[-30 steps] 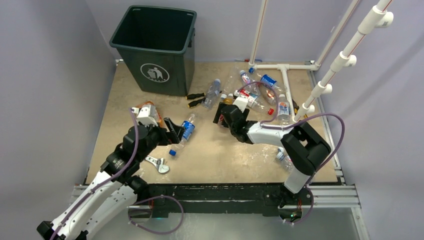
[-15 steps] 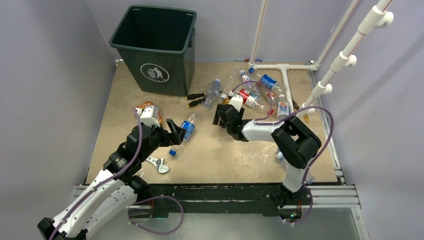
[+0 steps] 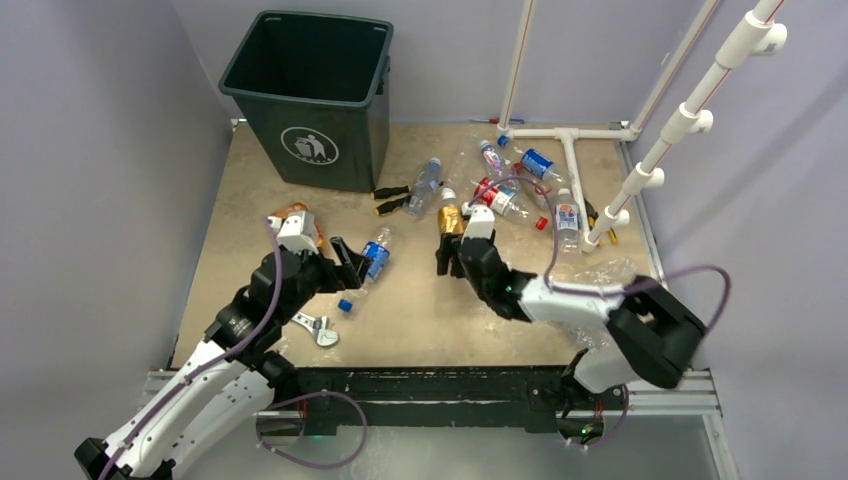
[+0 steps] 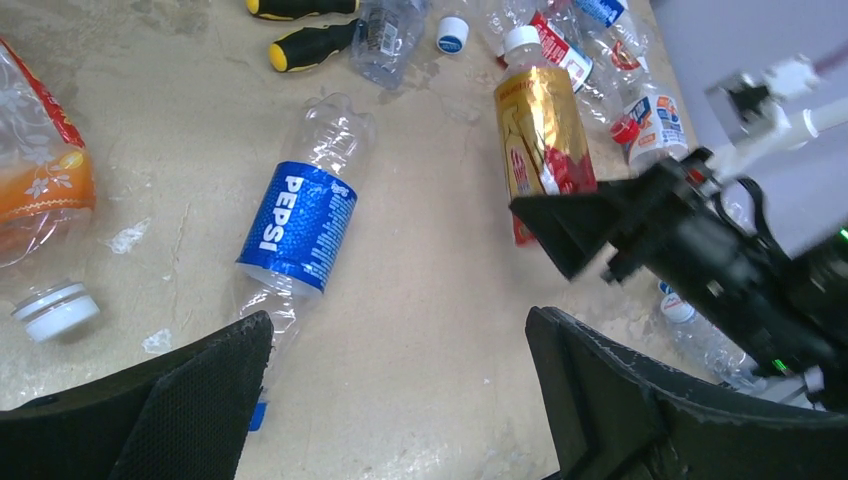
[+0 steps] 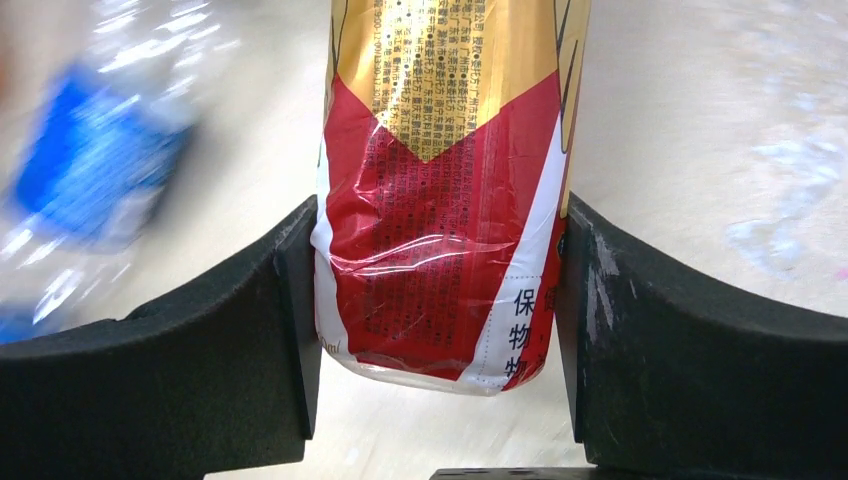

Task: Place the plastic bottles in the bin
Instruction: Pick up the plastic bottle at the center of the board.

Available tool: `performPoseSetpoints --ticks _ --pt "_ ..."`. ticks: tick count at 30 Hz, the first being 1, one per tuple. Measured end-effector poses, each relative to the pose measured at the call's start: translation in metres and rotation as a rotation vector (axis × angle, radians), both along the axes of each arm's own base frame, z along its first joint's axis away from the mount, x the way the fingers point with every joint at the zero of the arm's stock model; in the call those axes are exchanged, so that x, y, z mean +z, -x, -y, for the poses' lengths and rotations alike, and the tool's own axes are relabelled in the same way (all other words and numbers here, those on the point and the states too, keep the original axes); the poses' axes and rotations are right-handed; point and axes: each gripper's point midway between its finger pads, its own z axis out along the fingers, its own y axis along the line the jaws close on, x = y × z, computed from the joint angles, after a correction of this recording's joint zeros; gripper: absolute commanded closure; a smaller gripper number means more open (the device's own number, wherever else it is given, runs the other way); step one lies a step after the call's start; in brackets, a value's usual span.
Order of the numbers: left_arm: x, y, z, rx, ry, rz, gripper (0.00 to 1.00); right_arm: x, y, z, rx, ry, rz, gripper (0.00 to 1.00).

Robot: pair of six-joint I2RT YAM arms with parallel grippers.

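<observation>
- Step in hand: lifting. The right gripper [image 5: 438, 275] pinches the gold-and-red bottle [image 5: 450, 150], right of the bin [image 3: 350, 130].
- The left gripper [image 4: 398, 345] hangs spread over the blue-labelled bottle [image 4: 300, 225], nearer the bin.
- Next, likely: carry over the bin, release.

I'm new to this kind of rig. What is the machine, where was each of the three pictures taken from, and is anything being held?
Two robot arms stand at the near edge of a table. One picture looks down from above; the other two come from cameras on each wrist. Plastic bottles, two screwdrivers and a wrench lie on it, with a dark bin at the far left. The right gripper is clamped on a gold-and-red bottle. The left gripper is open, empty, by a blue Pepsi bottle.
</observation>
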Motion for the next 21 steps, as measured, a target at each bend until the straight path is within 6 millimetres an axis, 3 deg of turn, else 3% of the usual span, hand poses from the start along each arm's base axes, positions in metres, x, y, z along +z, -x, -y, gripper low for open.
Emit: performPoseSetpoints --ticks 3,6,9,12,17,21 --pt "0.008 0.001 -0.001 -0.001 0.019 0.025 0.01 0.041 0.042 -0.029 0.198 -0.060 0.106 0.52" --pt "0.028 0.002 0.002 -0.010 0.082 0.093 0.01 0.086 0.088 -0.053 0.420 -0.188 0.221 0.54" --pt "0.048 0.004 0.010 -0.045 0.184 0.189 0.01 0.126 0.122 -0.045 0.556 -0.335 0.346 0.55" --pt "0.062 0.006 0.019 -0.088 0.274 0.270 0.00 0.153 0.148 -0.036 0.655 -0.450 0.445 0.56" --pt "0.091 0.014 0.040 -0.212 0.398 0.398 0.00 0.173 0.179 -0.027 0.769 -0.556 0.541 0.59" --pt "0.103 0.011 0.063 -0.310 0.438 0.406 0.01 0.169 0.187 -0.028 0.810 -0.577 0.542 0.59"
